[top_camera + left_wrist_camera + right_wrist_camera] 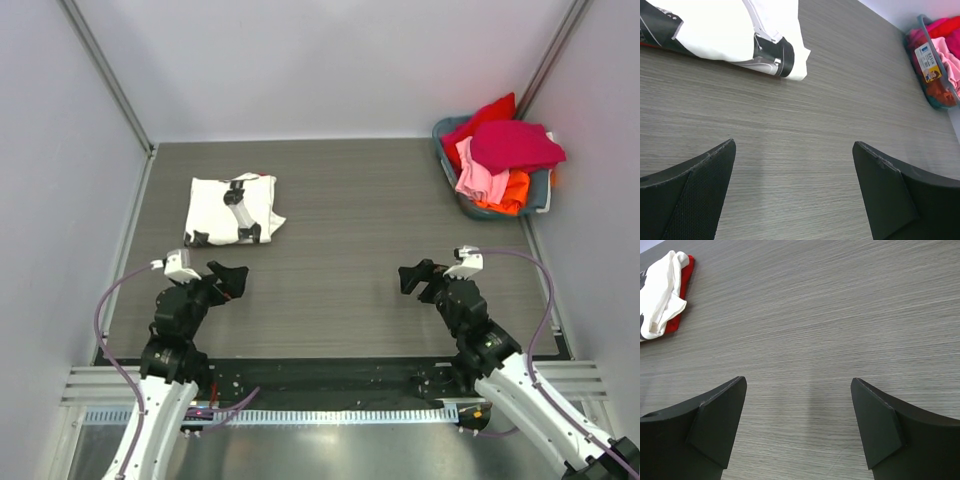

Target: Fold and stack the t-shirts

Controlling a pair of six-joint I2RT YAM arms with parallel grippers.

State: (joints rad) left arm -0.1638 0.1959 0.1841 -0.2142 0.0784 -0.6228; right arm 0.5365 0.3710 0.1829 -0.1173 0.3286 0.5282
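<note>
Jaws on both arms stand wide apart w/ nothing between them.

Top view: your left gripper (230,279) and right gripper (414,277) sit low over the near part of the table (350,200). They are well apart from each other and from any cloth. White tee (233,210) w/ black marks lies folded on the far-left part of the table, beyond the left gripper. Basket (444,150) sits in the far-right corner. It holds a heap (512,146) of magenta, pink, orange and red tees that rises above its rim.

Left wrist view: left gripper (794,146) is spread over the table (840,100). White tee (725,27) lies ahead at upper left, one corner pointing your way. Basket (938,101) shows at upper right w/ a label (928,62) on its wall.

Right wrist view: right gripper (798,381) is spread over the table (840,315). White tee (659,295) shows at far upper left. It lies on a red tee (685,280) whose edge peeks out beneath it.
</note>
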